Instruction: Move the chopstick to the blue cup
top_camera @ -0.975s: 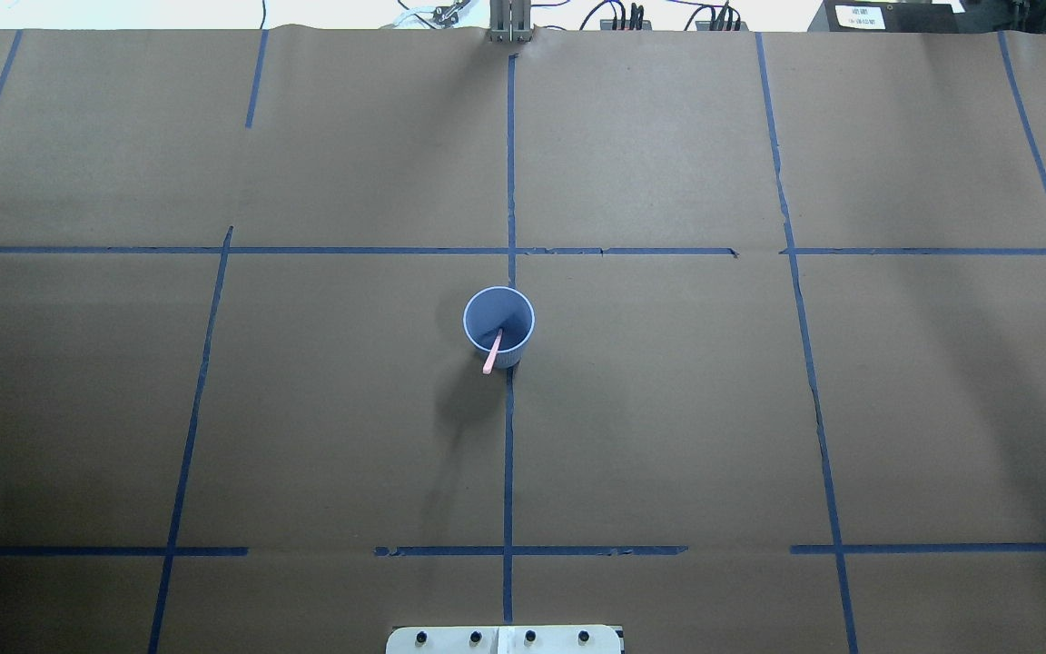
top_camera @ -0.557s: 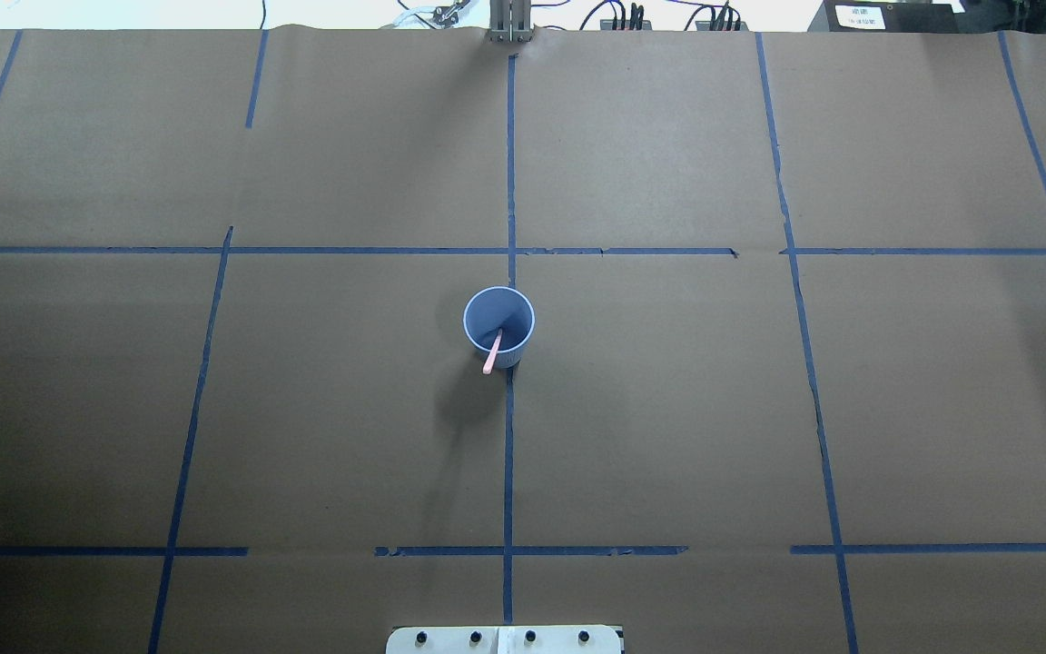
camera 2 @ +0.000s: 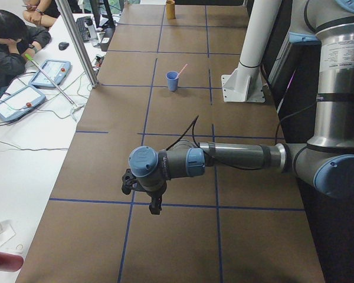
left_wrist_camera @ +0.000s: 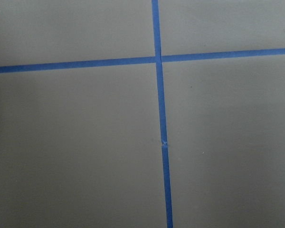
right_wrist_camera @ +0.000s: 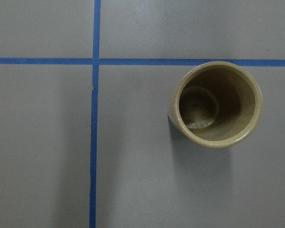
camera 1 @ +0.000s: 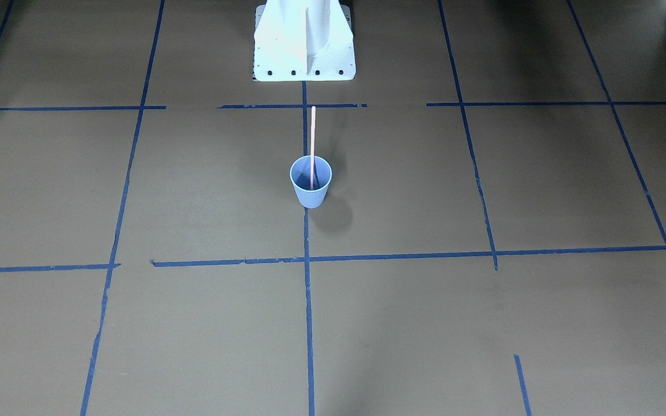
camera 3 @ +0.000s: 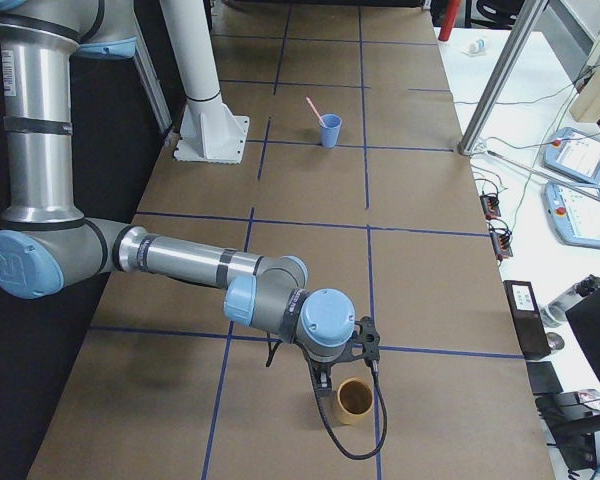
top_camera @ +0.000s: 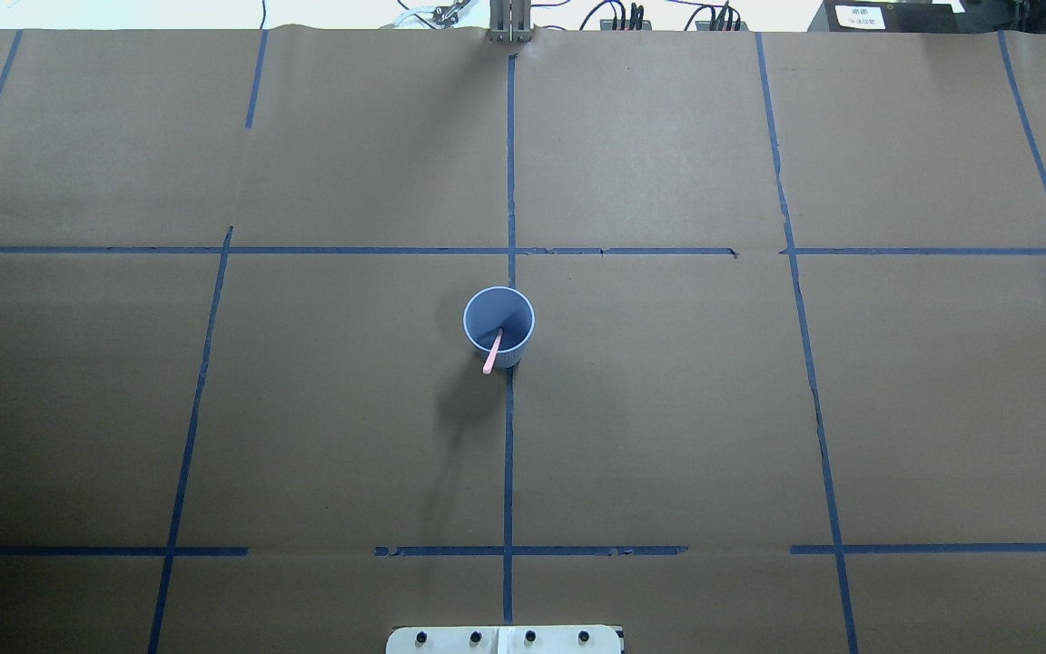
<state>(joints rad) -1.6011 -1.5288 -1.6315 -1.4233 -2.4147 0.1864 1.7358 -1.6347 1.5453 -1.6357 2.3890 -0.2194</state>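
The blue cup (top_camera: pixel 473 334) stands upright at the table's middle, on the centre tape line; it also shows in the front view (camera 1: pixel 310 196) and both side views (camera 2: pixel 173 81) (camera 3: pixel 329 131). One pink chopstick (top_camera: pixel 491 356) stands in it and leans over the rim toward the robot's base (camera 1: pixel 313 138). My left gripper (camera 2: pixel 156 206) hangs far from the cup, near the table's left end. My right gripper (camera 3: pixel 325 385) hangs near the right end. Both show only in the side views, so I cannot tell whether they are open or shut.
A brown ceramic cup (right_wrist_camera: pixel 249 118) (camera 3: pixel 356 400) stands empty right below my right wrist camera, next to the right gripper. The white robot base (camera 1: pixel 304 40) is at the near edge. Blue tape lines (left_wrist_camera: pixel 159 142) grid the brown paper. An operator (camera 2: pixel 12 41) sits beside the table.
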